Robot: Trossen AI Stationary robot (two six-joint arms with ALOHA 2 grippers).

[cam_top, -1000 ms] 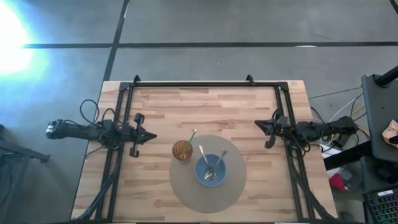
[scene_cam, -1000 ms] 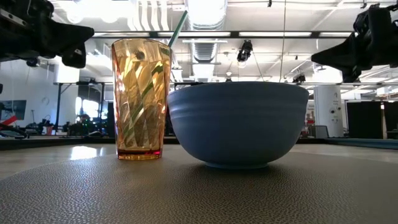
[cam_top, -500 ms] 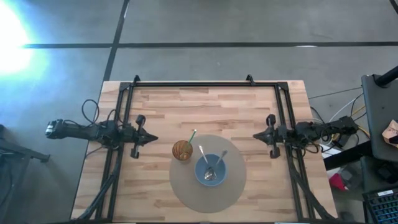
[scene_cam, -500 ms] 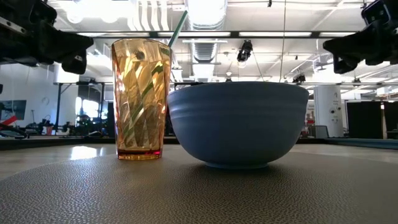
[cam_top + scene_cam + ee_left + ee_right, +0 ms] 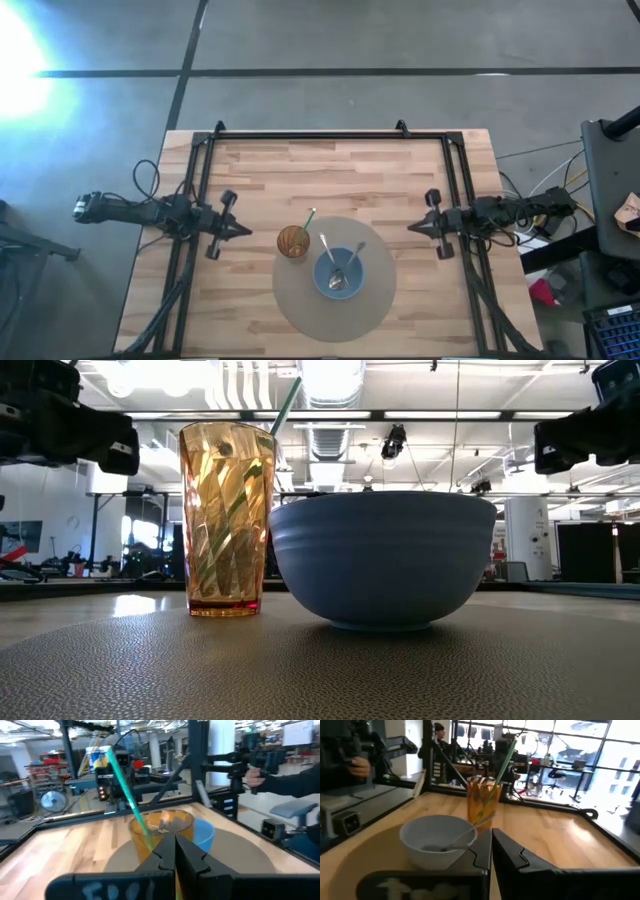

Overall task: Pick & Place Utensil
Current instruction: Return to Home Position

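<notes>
A blue bowl (image 5: 339, 274) stands on a round grey mat (image 5: 300, 300) and holds two metal utensils (image 5: 343, 262). Their handles lean on the bowl's far rim, and the right wrist view shows one utensil (image 5: 465, 834). Left of the bowl stands an amber cup (image 5: 293, 241) with a green straw (image 5: 310, 216) leaning in it. My left gripper (image 5: 247, 231) hovers shut, left of the cup and pointing at it. My right gripper (image 5: 411, 228) hovers shut, right of the bowl and pointing toward it. Neither holds anything.
A black metal frame (image 5: 310, 133) runs along the table's far edge and down both sides under the arms. Bare wood lies between each gripper and the mat. A person's hand (image 5: 359, 767) shows beyond the table, in the room.
My right gripper has swung from pointing toward the far left to pointing straight at the table's middle, rolling as it turned, and its tip has come toward the near edge. My left gripper's tip has likewise turned a little toward the near edge. Both stayed shut.
</notes>
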